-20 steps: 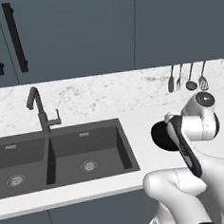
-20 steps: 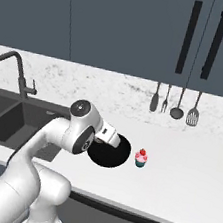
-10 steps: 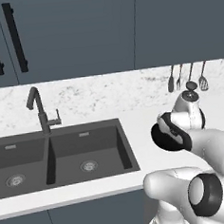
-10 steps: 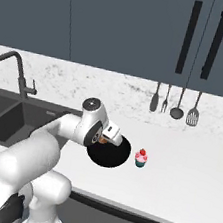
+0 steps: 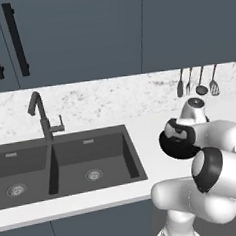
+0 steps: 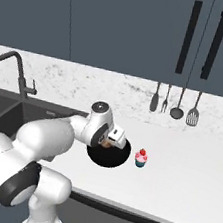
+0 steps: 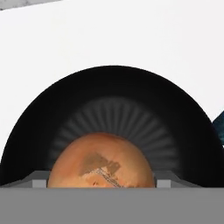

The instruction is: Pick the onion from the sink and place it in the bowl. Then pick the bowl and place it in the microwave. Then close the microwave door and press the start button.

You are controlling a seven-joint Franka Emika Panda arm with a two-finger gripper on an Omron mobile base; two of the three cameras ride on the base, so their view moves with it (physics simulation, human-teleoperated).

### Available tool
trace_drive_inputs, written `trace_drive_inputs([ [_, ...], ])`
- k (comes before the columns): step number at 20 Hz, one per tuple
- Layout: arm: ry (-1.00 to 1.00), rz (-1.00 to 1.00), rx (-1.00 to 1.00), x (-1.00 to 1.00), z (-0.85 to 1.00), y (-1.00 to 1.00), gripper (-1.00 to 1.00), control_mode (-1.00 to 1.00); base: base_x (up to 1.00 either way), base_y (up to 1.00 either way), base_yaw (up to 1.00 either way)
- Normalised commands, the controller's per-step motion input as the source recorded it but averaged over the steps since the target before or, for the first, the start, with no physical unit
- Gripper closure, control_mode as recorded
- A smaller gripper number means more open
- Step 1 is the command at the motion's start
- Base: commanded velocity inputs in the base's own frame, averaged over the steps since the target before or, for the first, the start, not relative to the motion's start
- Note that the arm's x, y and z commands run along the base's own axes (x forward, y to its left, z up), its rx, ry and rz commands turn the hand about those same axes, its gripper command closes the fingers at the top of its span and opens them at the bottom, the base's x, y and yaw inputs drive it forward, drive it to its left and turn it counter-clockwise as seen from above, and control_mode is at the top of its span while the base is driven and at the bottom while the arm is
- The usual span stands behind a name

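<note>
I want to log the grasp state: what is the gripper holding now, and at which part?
The gripper holds the onion over the bowl. In the hand view the fingers sit at the onion's two opposite sides, near its widest part.

Open counter around the bowl, one small obstacle close by.

Bare white counter (image 6: 184, 180) in front of and to the right of the black bowl (image 6: 108, 156), so plenty of passing room there. Just right of the bowl's rim, a small cupcake (image 6: 141, 158), near but apart from it. Behind, along the wall, a row of hanging utensils (image 6: 176, 107) well clear of the bowl. To the left, the sink (image 5: 68, 164) with its upright faucet (image 5: 42, 118) rising at the back edge. Over the bowl itself, room taken by the gripper (image 6: 110, 142) with the onion (image 7: 101, 162) between its fingers, low above the dark inside. Overhead, cabinet doors (image 5: 83, 32) well above the counter.
</note>
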Motion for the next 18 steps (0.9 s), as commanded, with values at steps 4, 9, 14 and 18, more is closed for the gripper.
trace_drive_inputs([
  [4,0.07,0.05,0.00,0.25,-0.46,-0.13,1.00,-1.00,0.00,0.00,0.00],
  [9,0.06,0.03,0.00,0.14,-0.39,-0.04,1.00,-1.00,0.00,0.00,0.00],
  [14,0.00,0.03,0.00,0.11,-0.44,0.00,1.00,-1.00,0.00,0.00,0.00],
  [18,0.00,0.02,0.00,0.15,-0.42,0.00,1.00,-1.00,0.00,0.00,0.00],
])
